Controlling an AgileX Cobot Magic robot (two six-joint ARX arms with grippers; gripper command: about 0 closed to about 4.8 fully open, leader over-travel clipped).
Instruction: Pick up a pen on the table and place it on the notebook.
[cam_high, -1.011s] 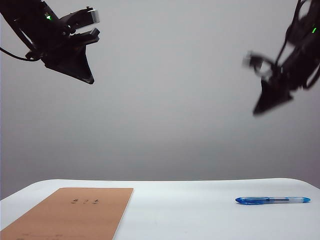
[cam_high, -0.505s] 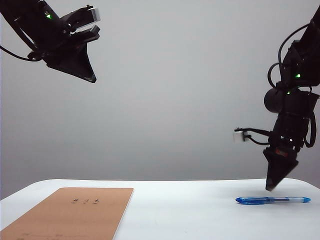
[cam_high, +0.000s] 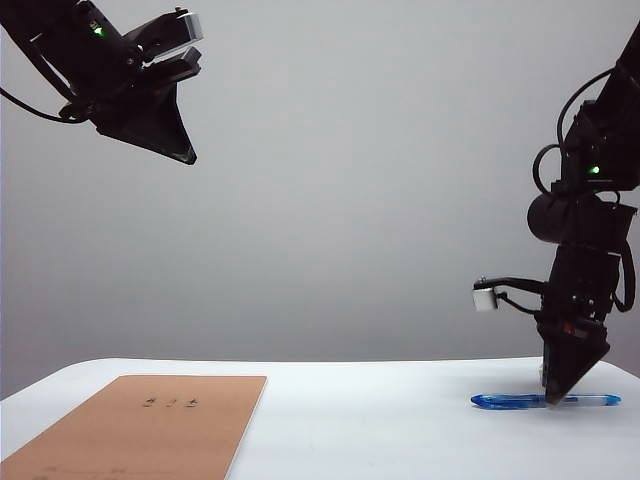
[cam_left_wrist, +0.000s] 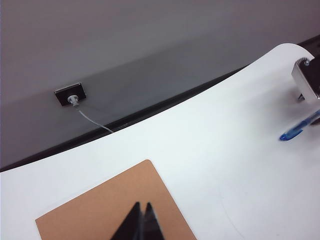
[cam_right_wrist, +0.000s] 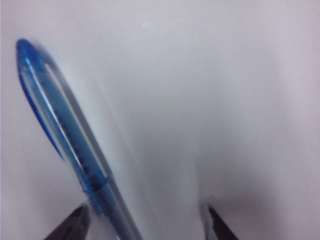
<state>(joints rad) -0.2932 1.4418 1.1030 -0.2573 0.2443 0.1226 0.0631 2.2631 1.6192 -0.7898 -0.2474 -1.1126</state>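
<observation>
The blue pen (cam_high: 545, 401) lies flat on the white table (cam_high: 380, 420) at the right. My right gripper (cam_high: 558, 393) has come down onto it, jaws open. In the right wrist view the pen (cam_right_wrist: 65, 135) runs between the spread fingertips (cam_right_wrist: 75, 225), close to one of them, with the gripper (cam_right_wrist: 147, 222) astride it. The tan notebook (cam_high: 150, 425) lies flat at the front left. High above it at the upper left hangs my left gripper (cam_high: 185, 155), shut with nothing in it; its wrist view shows the closed tips (cam_left_wrist: 141, 209) over the notebook (cam_left_wrist: 100, 205) and the pen's end (cam_left_wrist: 297, 130) far off.
A small black wall plate with a white cable (cam_left_wrist: 71, 96) sits beyond the table's far edge. The table's rounded corner (cam_left_wrist: 295, 50) is near the right arm's white wrist part (cam_left_wrist: 307, 82).
My right arm has swung down from high at the right until its open jaws straddle the pen on the table. The left arm has stayed still.
</observation>
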